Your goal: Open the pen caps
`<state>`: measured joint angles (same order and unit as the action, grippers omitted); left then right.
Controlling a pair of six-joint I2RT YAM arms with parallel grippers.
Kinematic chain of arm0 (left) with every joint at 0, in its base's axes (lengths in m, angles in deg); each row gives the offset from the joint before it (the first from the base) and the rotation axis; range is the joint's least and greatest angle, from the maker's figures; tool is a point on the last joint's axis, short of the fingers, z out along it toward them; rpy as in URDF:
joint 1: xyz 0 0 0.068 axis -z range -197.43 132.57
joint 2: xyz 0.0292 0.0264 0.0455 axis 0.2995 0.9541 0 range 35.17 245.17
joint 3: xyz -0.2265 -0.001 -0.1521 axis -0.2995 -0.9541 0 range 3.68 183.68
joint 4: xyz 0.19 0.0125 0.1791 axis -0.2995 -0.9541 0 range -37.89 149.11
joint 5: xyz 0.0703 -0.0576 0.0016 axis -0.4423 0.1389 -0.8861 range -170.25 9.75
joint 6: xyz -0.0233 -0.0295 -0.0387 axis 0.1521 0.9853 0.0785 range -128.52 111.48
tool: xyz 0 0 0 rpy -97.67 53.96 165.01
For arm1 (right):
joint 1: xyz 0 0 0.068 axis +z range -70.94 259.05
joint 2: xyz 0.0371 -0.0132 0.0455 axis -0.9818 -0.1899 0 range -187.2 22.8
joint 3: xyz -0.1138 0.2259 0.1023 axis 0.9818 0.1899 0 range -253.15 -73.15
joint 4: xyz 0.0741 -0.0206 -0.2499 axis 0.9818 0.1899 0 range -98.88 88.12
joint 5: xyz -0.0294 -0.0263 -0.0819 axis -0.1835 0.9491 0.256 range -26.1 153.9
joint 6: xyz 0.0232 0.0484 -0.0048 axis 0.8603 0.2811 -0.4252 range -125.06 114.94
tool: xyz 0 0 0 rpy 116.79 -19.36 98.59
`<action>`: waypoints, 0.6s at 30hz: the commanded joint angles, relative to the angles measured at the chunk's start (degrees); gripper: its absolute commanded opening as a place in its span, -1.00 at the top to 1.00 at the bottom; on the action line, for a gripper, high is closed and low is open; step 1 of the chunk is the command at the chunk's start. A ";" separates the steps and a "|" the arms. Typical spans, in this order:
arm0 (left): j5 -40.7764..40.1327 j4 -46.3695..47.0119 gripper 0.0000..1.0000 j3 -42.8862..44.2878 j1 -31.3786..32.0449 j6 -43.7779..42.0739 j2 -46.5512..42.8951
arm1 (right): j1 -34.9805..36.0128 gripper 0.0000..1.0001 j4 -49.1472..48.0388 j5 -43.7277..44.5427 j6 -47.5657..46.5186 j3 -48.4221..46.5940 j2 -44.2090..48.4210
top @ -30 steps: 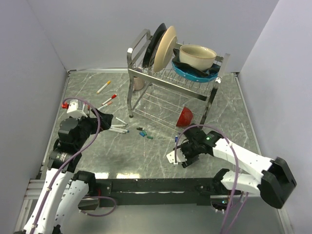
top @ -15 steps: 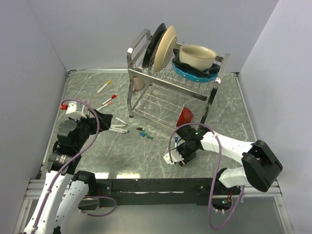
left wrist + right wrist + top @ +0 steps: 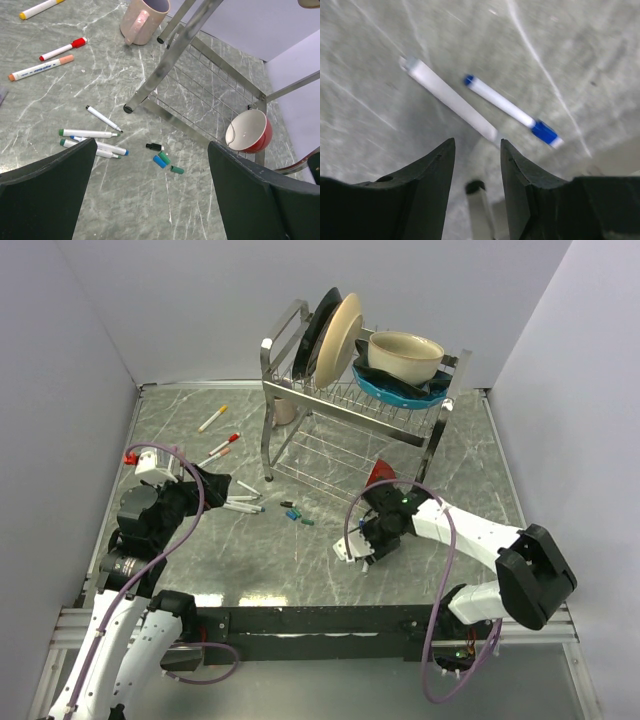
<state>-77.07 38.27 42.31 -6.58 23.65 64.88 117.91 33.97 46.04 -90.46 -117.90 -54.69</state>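
Two fingers of the right gripper (image 3: 477, 145) stand half apart; whether they grip anything I cannot tell. The small blue plastic pen cap (image 3: 543, 132) lies just beyond them, rightward.

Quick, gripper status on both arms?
Left gripper: open, empty.
Right gripper: jaws partly apart, white pen barrel between them; whether it is gripped cannot be told.

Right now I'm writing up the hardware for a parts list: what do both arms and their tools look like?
The left arm and right arm have white links and black joints, each trailing a looping purple cable. A small green light shows on the right arm. The left tool and right tool each have two dark, wedge-shaped fingers.
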 commanded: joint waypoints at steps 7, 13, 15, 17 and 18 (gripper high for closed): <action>0.33 2.12 -0.99 -0.14 -0.22 -0.79 -0.80 | -1.67 -0.01 3.47 3.63 -4.77 -6.13 -7.22; 0.42 2.21 -0.99 -0.14 -0.22 -0.87 -0.71 | -1.67 0.00 3.47 4.07 -5.82 -5.96 -9.43; 0.42 2.12 -0.99 -0.14 -0.22 -0.87 -0.80 | -1.41 0.00 3.55 4.24 -6.17 -5.61 -9.78; 0.16 2.12 -0.99 -0.05 -0.13 -0.79 -0.89 | -0.97 0.00 3.82 4.51 -6.35 -5.08 -10.48; 0.16 2.12 -0.99 -0.05 -0.22 -0.79 -0.97 | -0.71 0.00 3.91 4.68 -6.26 -4.91 -10.75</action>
<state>-77.07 38.25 42.31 -6.58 23.65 64.86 116.44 36.16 49.80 -95.34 -122.06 -64.33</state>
